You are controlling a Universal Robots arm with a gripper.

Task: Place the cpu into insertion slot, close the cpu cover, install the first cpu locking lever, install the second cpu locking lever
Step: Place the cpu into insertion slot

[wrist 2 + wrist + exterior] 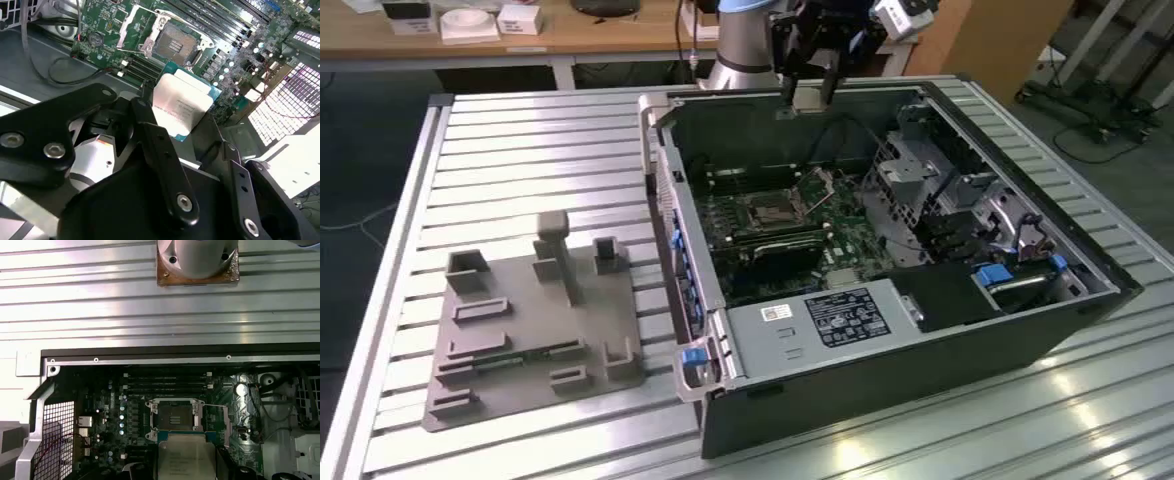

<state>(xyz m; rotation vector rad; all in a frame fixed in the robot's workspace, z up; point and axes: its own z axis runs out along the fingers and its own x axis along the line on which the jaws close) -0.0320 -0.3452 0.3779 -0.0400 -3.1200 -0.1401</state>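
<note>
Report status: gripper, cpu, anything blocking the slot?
Gripper shut on the cpu, held over the board. Insertion slot empty, cpu not seated. Nothing seen between them.

Grey tubular robot arm [736, 55] is standing at the back of the exterior view, wrist pointing down. Black two-finger gripper [809, 88] is hanging vertical, fingers [162, 155] clamping a small flat square silver-topped cpu [181, 106] by its edges.
</note>
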